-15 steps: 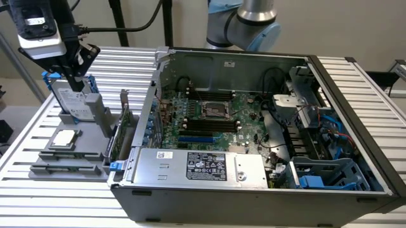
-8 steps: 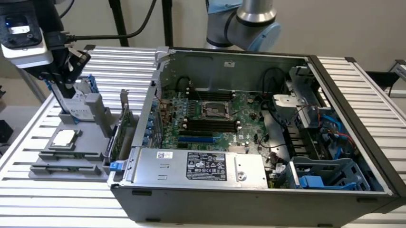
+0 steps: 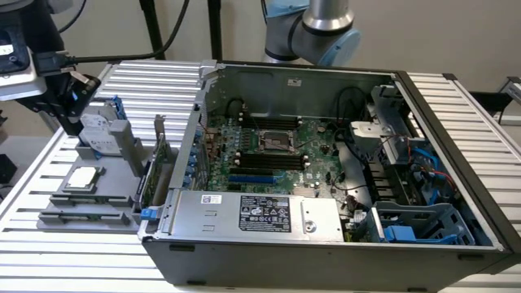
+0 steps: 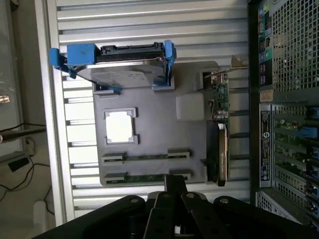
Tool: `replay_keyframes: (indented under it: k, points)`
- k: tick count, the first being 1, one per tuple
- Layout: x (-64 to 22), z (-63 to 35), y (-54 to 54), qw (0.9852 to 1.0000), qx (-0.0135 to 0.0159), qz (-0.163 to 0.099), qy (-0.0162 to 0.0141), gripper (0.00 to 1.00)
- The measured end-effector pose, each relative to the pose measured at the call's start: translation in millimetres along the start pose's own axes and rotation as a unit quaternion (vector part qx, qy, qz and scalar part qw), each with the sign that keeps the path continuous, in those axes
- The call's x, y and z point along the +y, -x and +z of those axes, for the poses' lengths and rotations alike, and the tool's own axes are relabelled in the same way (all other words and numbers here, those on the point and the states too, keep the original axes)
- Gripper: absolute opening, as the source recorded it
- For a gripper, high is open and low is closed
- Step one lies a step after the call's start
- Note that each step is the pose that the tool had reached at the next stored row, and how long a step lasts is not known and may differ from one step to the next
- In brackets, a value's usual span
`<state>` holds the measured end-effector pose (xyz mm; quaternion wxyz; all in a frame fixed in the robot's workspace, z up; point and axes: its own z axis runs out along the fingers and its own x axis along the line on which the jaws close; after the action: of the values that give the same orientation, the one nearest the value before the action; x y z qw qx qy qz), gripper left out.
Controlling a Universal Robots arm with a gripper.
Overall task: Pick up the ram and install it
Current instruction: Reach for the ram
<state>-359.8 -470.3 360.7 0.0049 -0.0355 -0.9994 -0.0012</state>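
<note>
standing on its thin edge, the ram [image 4: 144, 177] sits in a cradle of the grey tray [image 4: 149, 114], on the ribbed surface [image 3: 49, 268] outside the open computer case [image 3: 326, 244], toward the exterior view's left. two small end blocks catch the stick at either tip. this looks meant to keep it upright, with its upper edge free for a pinch from above. its long axis runs along the tray's edge farthest from the hard drive [image 4: 122, 69]. in the exterior view that is from left to right, so roughly parallel to the black memory slots [image 3: 273, 160] on the motherboard [image 3: 313, 137]. judged from that, little turning would be needed to line it up. which end carries the notch is too small to tell.

a second cradle [image 4: 144, 157] lies just beside it and parallel, with what may be another thin strip in it. past that, the square silver processor [image 4: 119, 127] rests in its own recess. an upright green card [image 4: 219, 114] stands at the tray's side nearest the case.

the gripper [image 4: 174, 183] hangs above the tray, apart from the ram, its jaws pressed together on nothing. nothing has been lifted yet: the stick is in its cradle and the slots look bare.
</note>
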Motion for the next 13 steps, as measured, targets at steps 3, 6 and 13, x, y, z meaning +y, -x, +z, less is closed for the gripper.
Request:
replay_keyframes:
  k: [3, 6, 13]
  points:
    - [-5.1, 1.7, -6.1, 1.0, 0.0002, 0.0, -0.0005, 0.11]
    - [-10.6, 3.6, -12.1, 1.0, 0.0005, 0.0, -0.0008, 0.11]
    - [-21.3, 6.4, -24.2, 1.0, 0.0011, 0.0, -0.0013, 0.11]
